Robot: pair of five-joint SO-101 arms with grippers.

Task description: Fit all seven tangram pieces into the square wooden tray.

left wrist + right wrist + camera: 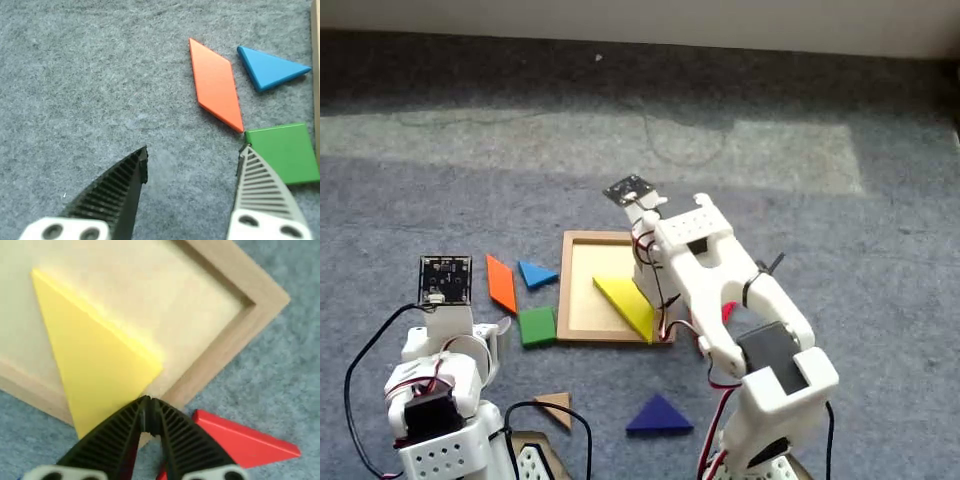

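The square wooden tray [563,290] lies mid-scene on grey carpet [840,260]. The yellow triangle [95,365] rests inside it, with one corner riding over the near rim. The right arm [720,290] stretches forward over the tray's right side. The right gripper [149,407] has its claws pressed together at the yellow triangle's edge, by the near right corner. A red triangle [240,442] sits just outside that corner.

Left of the tray lie a blue triangle [270,70], an orange parallelogram [216,84] and a green square [285,150]. The left arm [440,370] is folded near. The left gripper [194,152] hangs spread apart, its pale fingertip at the green square's corner.
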